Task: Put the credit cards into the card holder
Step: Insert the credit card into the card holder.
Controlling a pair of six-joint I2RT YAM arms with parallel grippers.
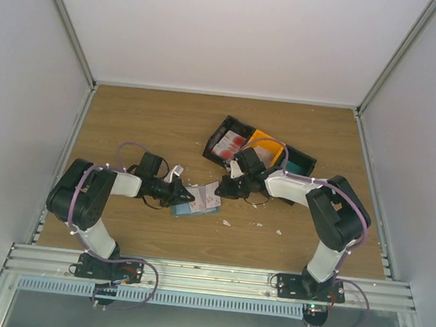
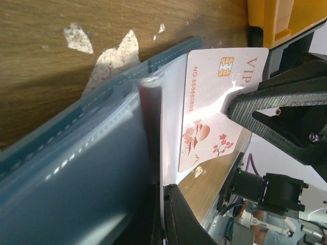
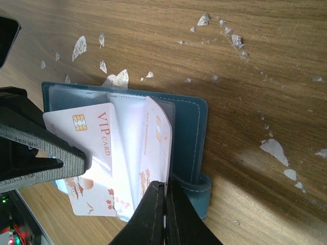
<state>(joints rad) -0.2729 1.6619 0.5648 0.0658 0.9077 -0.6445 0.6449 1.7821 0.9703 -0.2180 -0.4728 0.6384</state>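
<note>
Left hand (image 2: 164,190) is clamped on a clear leaf of the open blue holder (image 3: 186,127). In the right wrist view its finger lies across a first card (image 3: 94,138). Right hand (image 3: 162,188) is pinched tight on a second card (image 2: 204,122) at the holder's sleeves. The holder lies mid-bench (image 3: 265,102) among white scraps (image 3: 120,79), with the tray (image 1: 223,127) just behind.
</note>
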